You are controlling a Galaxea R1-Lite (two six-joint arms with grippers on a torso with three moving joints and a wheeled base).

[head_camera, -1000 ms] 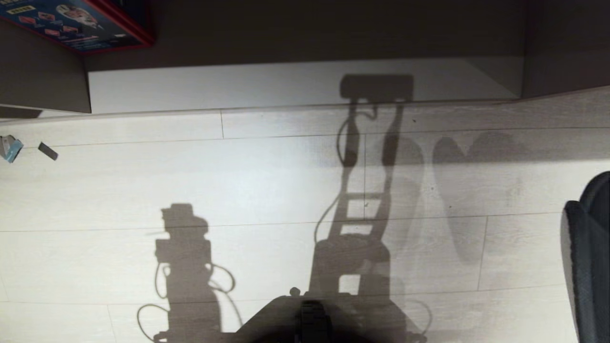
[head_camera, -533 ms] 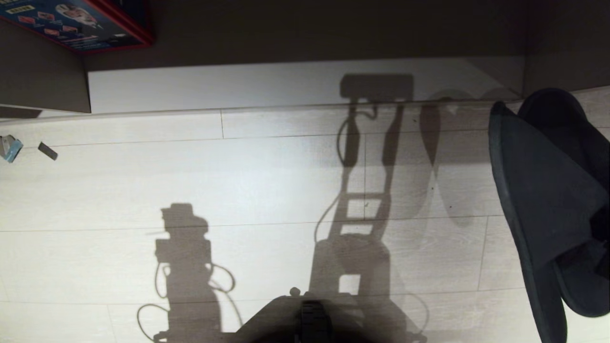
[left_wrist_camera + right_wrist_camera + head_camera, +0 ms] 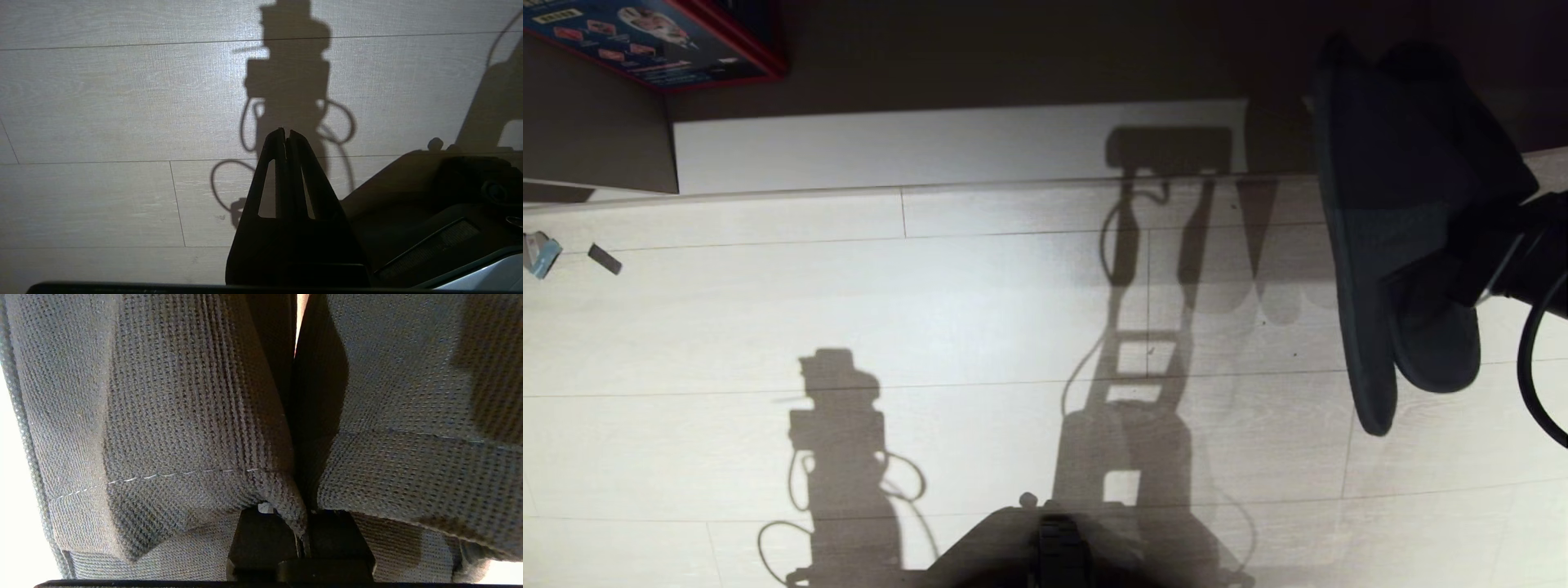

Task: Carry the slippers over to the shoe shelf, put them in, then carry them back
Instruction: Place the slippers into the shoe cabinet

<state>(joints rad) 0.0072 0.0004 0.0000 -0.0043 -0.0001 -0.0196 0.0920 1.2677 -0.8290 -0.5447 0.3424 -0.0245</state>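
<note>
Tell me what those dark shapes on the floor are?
Head view: hard shadows of the robot on the pale floor; the slippers look nearly black against the light. Left wrist view: the left tool is a silhouette. Right wrist view: slipper fabric fills the frame, edges glaring white.

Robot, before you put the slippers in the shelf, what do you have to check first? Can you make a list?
1. Right gripper shut on the slippers: ok.
2. Both slippers pinched together: ok, two bands meet at the fingers.
3. Slippers off the floor: ok, hanging in the air.
4. Shoe shelf opening free ahead: ok, its pale base shows bare.
5. Left gripper out of the way: ok, shut, higher up on the other side.
6. Grip firm enough: cannot tell.
</note>
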